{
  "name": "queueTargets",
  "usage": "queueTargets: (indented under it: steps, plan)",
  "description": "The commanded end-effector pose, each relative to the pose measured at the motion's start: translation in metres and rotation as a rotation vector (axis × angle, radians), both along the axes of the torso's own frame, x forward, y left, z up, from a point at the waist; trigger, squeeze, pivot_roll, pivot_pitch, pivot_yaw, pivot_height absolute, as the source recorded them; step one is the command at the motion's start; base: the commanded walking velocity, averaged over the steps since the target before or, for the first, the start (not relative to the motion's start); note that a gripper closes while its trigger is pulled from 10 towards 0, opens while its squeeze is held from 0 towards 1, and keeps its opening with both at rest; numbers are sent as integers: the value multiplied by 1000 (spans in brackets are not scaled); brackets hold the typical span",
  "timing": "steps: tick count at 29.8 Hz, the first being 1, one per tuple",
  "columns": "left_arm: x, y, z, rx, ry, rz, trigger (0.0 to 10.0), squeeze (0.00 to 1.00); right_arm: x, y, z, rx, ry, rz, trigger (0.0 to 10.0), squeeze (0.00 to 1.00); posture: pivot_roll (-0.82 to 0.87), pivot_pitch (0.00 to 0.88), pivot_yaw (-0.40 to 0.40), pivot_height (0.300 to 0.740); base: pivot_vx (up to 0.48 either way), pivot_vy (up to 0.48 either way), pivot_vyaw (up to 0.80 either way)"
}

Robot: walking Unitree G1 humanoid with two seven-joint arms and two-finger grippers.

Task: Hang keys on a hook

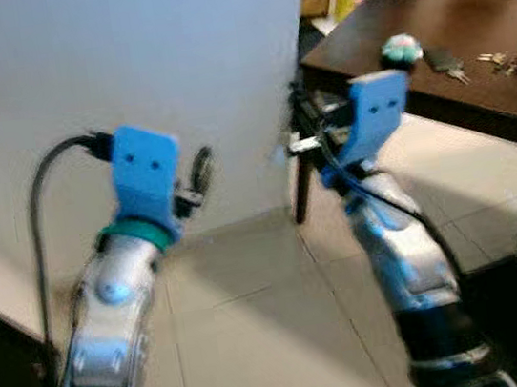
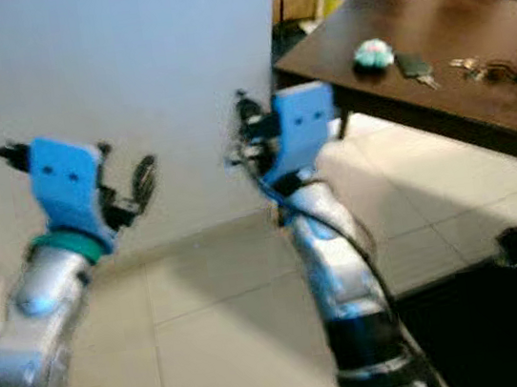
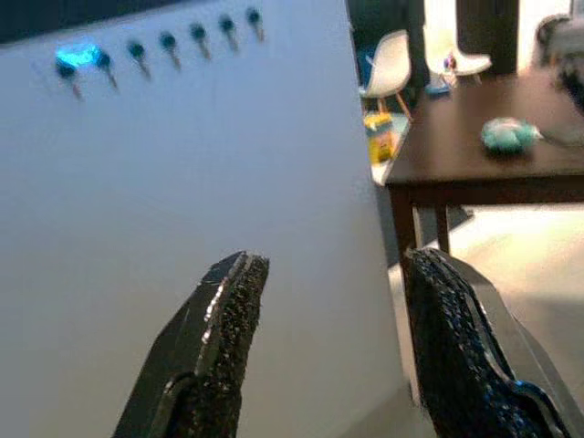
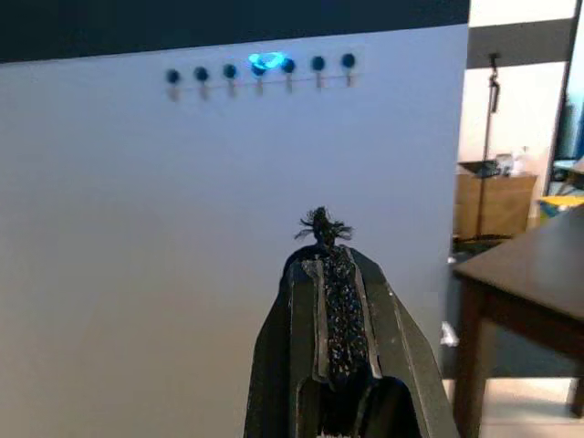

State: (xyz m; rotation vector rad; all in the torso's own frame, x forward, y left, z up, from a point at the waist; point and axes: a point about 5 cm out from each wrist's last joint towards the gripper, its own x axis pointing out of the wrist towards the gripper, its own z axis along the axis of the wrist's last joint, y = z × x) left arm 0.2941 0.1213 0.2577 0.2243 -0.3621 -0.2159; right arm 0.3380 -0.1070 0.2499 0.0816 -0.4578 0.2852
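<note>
While a bunch of keys (image 1: 502, 63) lies on the dark table (image 1: 428, 25) to the robot's right, beside a teal ball (image 1: 402, 49) and a dark flat object, both arms are raised toward the white wall (image 1: 125, 68). The right gripper (image 4: 321, 239) is pinched shut on what looks like a small dark tuft, though blur hides what it is, and the left gripper (image 3: 333, 301) is spread apart and empty. High on the wall runs a row of hooks (image 4: 260, 71).

Keys (image 1: 498, 59) lying flat on dark table, row of hooks (image 4: 260, 71) high on white wall
</note>
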Motion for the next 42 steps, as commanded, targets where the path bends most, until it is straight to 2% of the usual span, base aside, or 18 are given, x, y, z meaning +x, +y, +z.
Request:
queueTargets:
  steps: [1,8,13,18,26,35,37,39,41,42]
  plan:
    - [0,9,-6,6,18,36,10000,0,-2,14,4,-13,-15,47,10000,0,-22,31,70,740,454,0,0]
    - [1,11,-5,-4,12,59,10000,0,-3,15,13,-62,-69,37,10000,0,-21,33,69,740,452,0,0]
    - [1,13,-10,-14,26,83,10000,0,-2,16,16,-105,-82,34,10000,0,-22,36,48,740,450,0,750]
    - [0,15,-10,-15,24,94,10000,0,-1,18,16,-104,-77,40,10000,0,-17,38,40,740,451,0,755]
    - [0,15,-9,-21,18,100,10000,0,-2,18,20,-77,-89,50,10000,0,-20,37,37,740,450,0,0]
    - [-1,12,-14,-7,28,78,10000,0,1,1,28,-127,-143,-91,10000,0,-29,35,46,740,449,0,0]
    - [-3,9,-16,-9,45,47,10000,0,-1,-10,37,-150,-199,-161,10000,0,-30,34,48,740,178,0,0]
    - [-4,7,-17,-16,49,27,10000,0,-1,-13,41,-158,-221,-177,10000,0,-33,34,50,740,0,0,0]
    - [-14,2,-21,8,41,-63,10000,0,-4,-15,50,-181,-275,-183,10000,0,-33,34,50,740,0,0,0]
    - [-14,2,-21,8,41,-63,10000,0,-4,-15,50,-181,-275,-183,10000,0,-33,34,50,740,0,0,0]
